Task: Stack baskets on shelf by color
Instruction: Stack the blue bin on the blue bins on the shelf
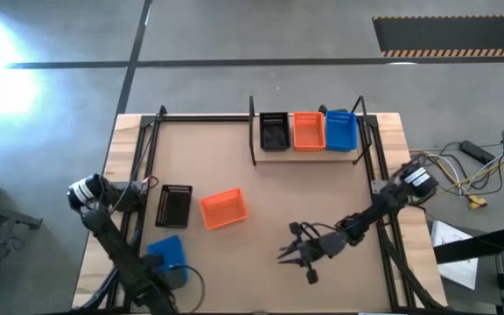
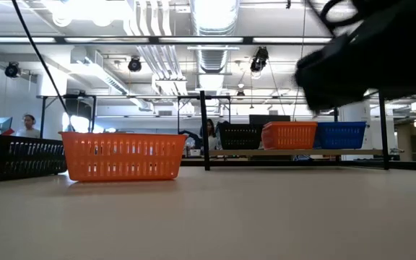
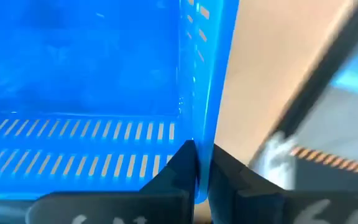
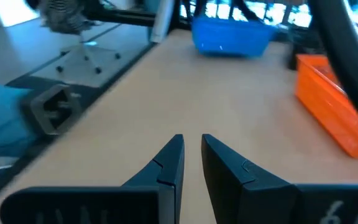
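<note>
A black basket (image 1: 274, 131), an orange basket (image 1: 309, 129) and a blue basket (image 1: 340, 131) stand side by side on the shelf (image 1: 297, 154) at the table's far edge. A second black basket (image 1: 174, 206) and a second orange basket (image 1: 224, 208) rest on their bottoms on the table's left half. Near the left near corner, my left gripper (image 3: 202, 152) is shut on another blue basket (image 1: 166, 252). My right gripper (image 4: 191, 142) hovers over bare table right of centre (image 1: 294, 252), fingers a narrow gap apart, touching nothing. My left gripper holds the blue basket by one slotted side wall (image 3: 205, 118), at its rim. The wall is pinched with one finger (image 3: 179, 165) inside the basket and the other (image 3: 229, 165) outside. Whether the basket is lifted or still on the table, I cannot tell.
Black metal frame bars (image 1: 138, 162) run along the table's left and right sides (image 1: 379, 166). Bare tabletop lies between the loose baskets and the shelf. Cables (image 1: 462, 171) lie beyond the right edge. People show in the room behind (image 2: 27, 124).
</note>
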{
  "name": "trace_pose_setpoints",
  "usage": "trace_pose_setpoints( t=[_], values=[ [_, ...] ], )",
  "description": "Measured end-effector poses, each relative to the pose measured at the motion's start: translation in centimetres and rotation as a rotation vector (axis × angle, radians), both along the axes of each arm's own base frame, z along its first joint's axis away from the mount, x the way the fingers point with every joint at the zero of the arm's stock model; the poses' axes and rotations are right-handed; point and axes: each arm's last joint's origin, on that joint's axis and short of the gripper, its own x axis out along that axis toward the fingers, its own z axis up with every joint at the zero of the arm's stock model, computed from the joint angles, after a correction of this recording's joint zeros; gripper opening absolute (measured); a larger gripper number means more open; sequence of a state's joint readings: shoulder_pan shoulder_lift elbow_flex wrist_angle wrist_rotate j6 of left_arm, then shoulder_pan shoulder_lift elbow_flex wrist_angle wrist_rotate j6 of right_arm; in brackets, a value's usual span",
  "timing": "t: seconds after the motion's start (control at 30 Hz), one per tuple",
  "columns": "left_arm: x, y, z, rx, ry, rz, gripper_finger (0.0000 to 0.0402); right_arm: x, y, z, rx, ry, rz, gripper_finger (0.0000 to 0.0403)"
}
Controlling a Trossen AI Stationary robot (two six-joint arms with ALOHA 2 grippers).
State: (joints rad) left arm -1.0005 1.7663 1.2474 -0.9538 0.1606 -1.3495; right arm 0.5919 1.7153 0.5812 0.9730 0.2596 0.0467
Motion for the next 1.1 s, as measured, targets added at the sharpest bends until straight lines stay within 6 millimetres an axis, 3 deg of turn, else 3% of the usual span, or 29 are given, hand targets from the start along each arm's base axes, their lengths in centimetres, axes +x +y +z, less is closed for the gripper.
trace_pose_setpoints(
  t=[0.23, 0.53, 0.8, 1.1],
  values=[
    [7.3, -0.7, -0.2, 0.018, -0.192, -0.206, 0.0002, -3.4, 1.8, 3.2, -0.028, 0.105, 0.072, 0.0047],
    [15.8, -0.9, -0.4, 0.135, -0.420, -0.808, 0.0000, -6.6, 0.8, 6.8, -0.199, 0.282, 0.075, 0.0048],
    [19.1, 2.6, 0.7, 0.389, -0.468, -1.300, 0.0001, -5.7, 1.2, 9.7, -0.496, 0.267, 0.209, 0.0070],
    [21.3, 6.4, 0.8, 0.493, -0.413, -1.415, 0.0001, -3.6, 2.2, 9.6, -0.977, 0.394, 0.365, 0.0181]
  ],
)
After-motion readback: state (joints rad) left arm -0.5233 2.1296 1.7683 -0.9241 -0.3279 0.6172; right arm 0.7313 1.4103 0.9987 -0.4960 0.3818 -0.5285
